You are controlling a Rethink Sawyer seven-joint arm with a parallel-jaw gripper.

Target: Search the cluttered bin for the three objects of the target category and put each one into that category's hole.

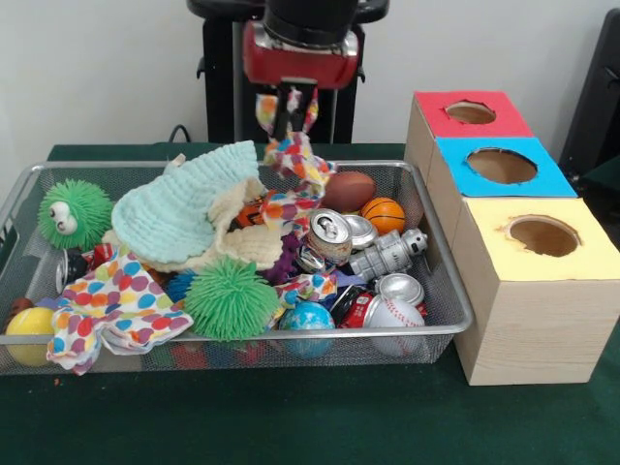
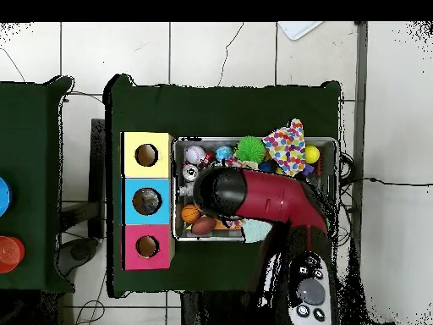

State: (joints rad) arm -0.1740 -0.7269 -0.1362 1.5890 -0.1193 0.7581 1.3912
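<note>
Bin [image 1: 441, 315] on desk [image 1: 291, 417], bags not visible. End effector [image 1: 287, 114] pinching polka-dot cloth [image 1: 295, 165], lifted clear at far rim. Advise: drop cloth aside, uncover clutter gently; red-topped hole [image 1: 471, 112] far right.

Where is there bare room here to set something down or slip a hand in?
Bare green table in front of the bin and boxes; bare mesh in the bin's far right corner, beyond the football. Elsewhere the bin is packed.
</note>
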